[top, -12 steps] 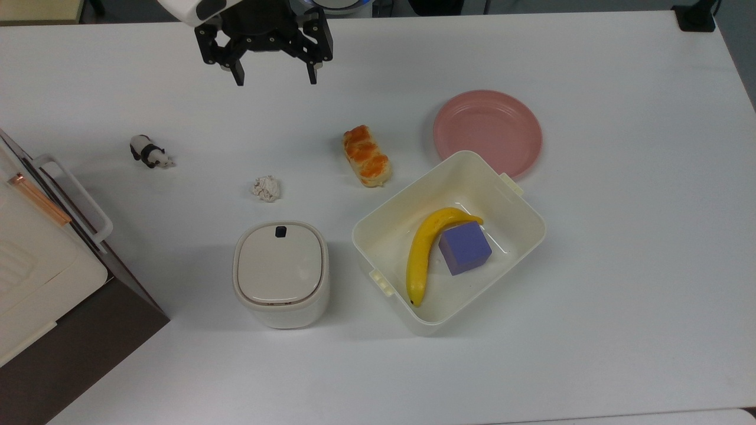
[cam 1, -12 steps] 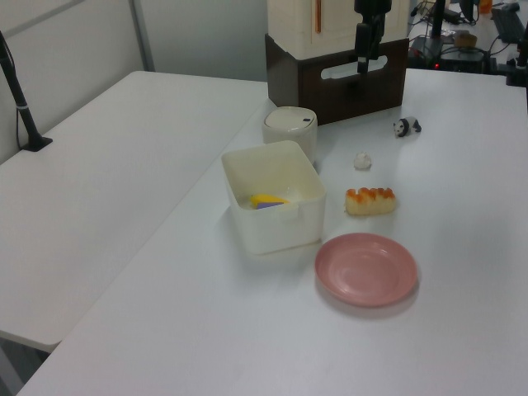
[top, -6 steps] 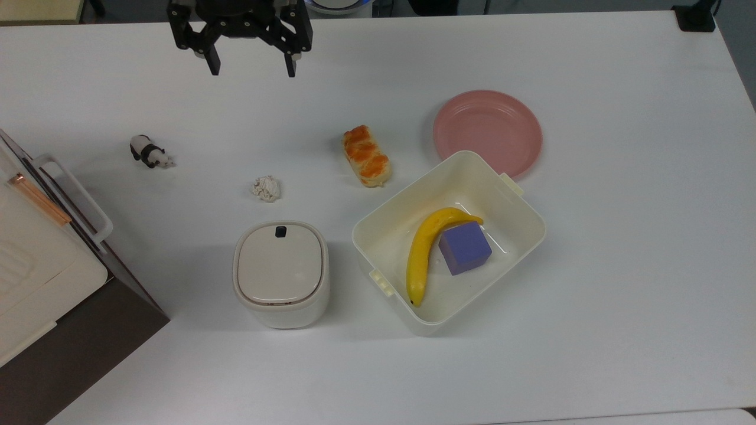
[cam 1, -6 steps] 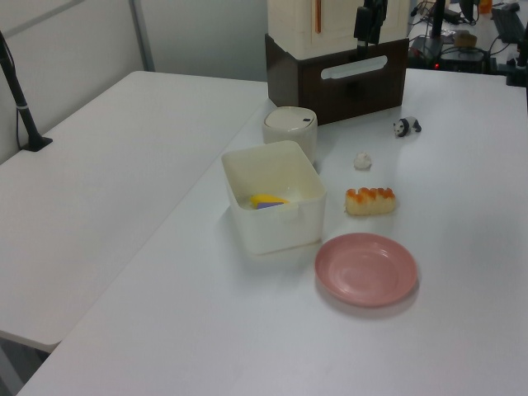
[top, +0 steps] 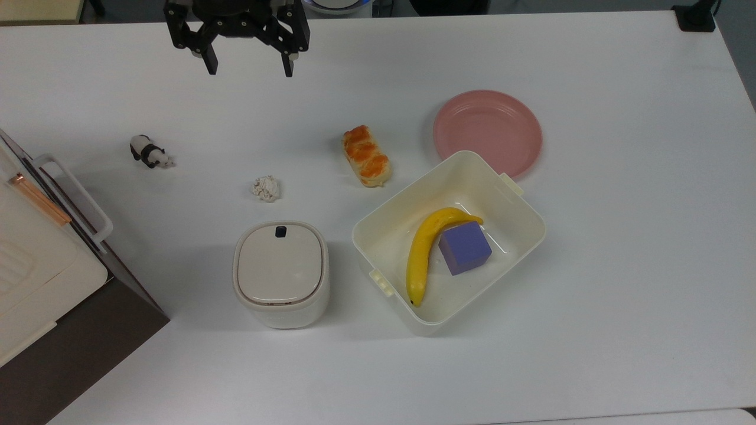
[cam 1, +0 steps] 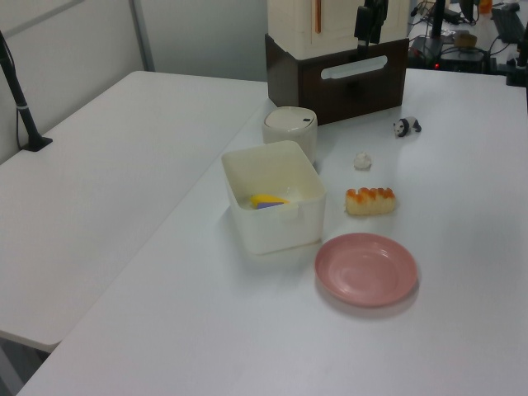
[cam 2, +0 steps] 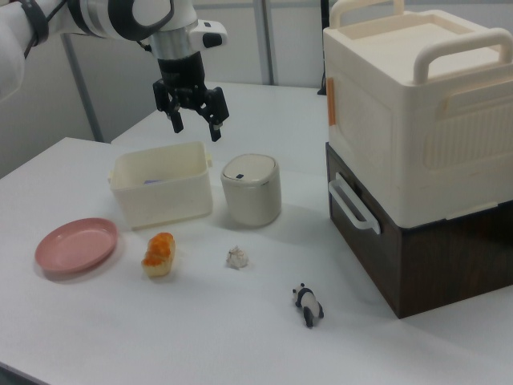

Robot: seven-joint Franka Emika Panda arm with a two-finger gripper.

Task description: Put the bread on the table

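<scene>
Your black two-finger claw [top: 248, 68] hangs high over the large white worktop [top: 620, 236], near the top view's upper edge, with its fingers spread wide and nothing between them. The small braided bread bun with the glossy orange-brown top [top: 367, 155] lies flat on the worktop, well apart from the claw. In the top view you see it just left of the round pink plate [top: 488, 133] and just above the rim of the cream plastic tub [top: 514, 198], touching neither. Inside that tub a yellow banana [top: 424, 251] curves around a purple cube [top: 465, 248]. To the top view's left of the bread sits a crumpled whitish paper ball [top: 266, 188], and farther left a little black-and-white panda figure [top: 150, 152]. A cream lidded canister [top: 280, 273] stands just left of the tub. In the right view you find a cream crate stacked on a dark brown cabinet [cam 2: 417, 152] at the worktop's edge.
</scene>
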